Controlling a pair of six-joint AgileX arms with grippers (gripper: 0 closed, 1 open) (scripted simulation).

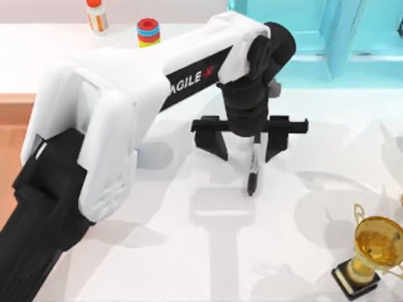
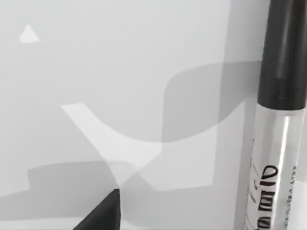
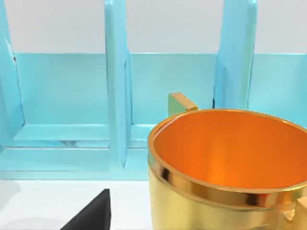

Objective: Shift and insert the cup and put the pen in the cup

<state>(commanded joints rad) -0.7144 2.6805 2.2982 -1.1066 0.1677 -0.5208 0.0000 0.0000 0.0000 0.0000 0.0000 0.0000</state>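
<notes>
Left AgileX arm is seen stretched from the lower left of the top view toward upper centre, its bulk hiding much of the table [image 1: 189,264] beneath. Left gripper [image 1: 256,146] is pointed down, its black fingers [image 1: 214,139] spread wide on their crossbar. The slim black marker pen with a white labelled middle [image 1: 254,165] is seen lying on the table between them, not yet gripped. In the left wrist view the pen [image 2: 276,120] is cut off by the frame edge.

A blue edge [image 1: 138,153], possibly the cup, is glimpsed under the forearm.

Gold trophy cup on a black base [image 1: 371,251] is placed at lower right. A turquoise partitioned rack [image 1: 315,38] is cut off at upper right.

A small white bottle with an orange cap [image 1: 96,15] and a stack of coloured rings [image 1: 148,31] are noted at upper left.
</notes>
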